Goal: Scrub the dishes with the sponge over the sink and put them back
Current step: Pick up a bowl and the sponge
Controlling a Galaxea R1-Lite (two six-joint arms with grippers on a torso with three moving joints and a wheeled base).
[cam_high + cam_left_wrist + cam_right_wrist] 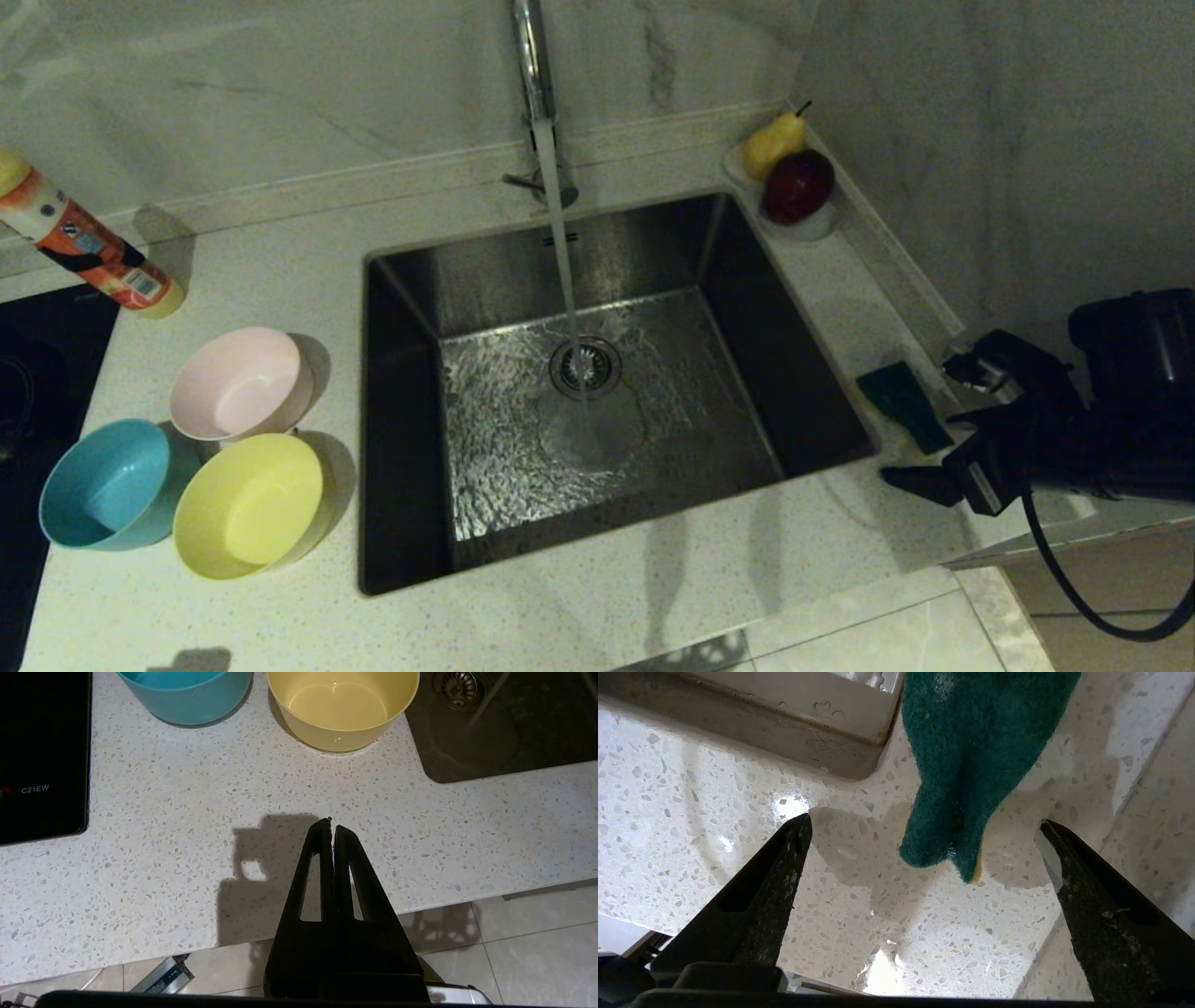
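So the robot's hardware is pretty much all matte black. The right arm (1102, 420) is a chunky black assembly at the right edge of the head view, blocky housings stacked together, with a small silvery metal bit near the wrist and a thick black cable (1083, 597) looping down beneath it. The right gripper (924, 826) has two long tapered black fingers (770, 891), kind of wedge-shaped, and their inner faces look scuffed and speckled with pale grime. The left gripper (332, 823) is the same design, clean black, each finger having a triangular cut-out window near its base.
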